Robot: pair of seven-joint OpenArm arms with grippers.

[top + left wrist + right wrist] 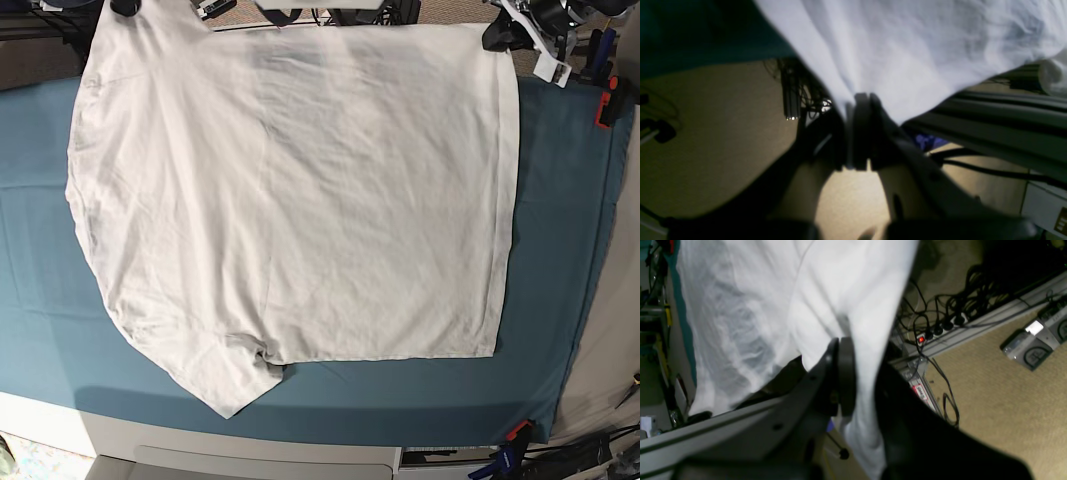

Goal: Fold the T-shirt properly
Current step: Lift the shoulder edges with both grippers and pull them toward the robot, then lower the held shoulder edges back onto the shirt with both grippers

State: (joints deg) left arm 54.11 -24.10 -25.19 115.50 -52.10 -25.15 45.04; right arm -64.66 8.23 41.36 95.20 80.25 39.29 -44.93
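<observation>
Soft, light T-shirt pinched at its far edge in both closed jaws, draping limply below; best gripped at corners.

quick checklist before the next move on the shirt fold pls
1. Left tool shut on the T-shirt: ok, cloth is pinched between its pads in the left wrist view.
2. Right tool shut on the T-shirt: ok, white fabric runs between its pads.
3. Both grips at the far edge: ok for the left tool, seen at the top right corner in the base view; ok for the right one too, its tips show at the top left.
4. Shirt spread flat on the teal cloth: not ok, its far edge is held up off the table.
5. Near sleeve laid out: not ok, it looks bunched at the seam.
6. Which edge is held, hem or shoulders: cannot tell.
</observation>
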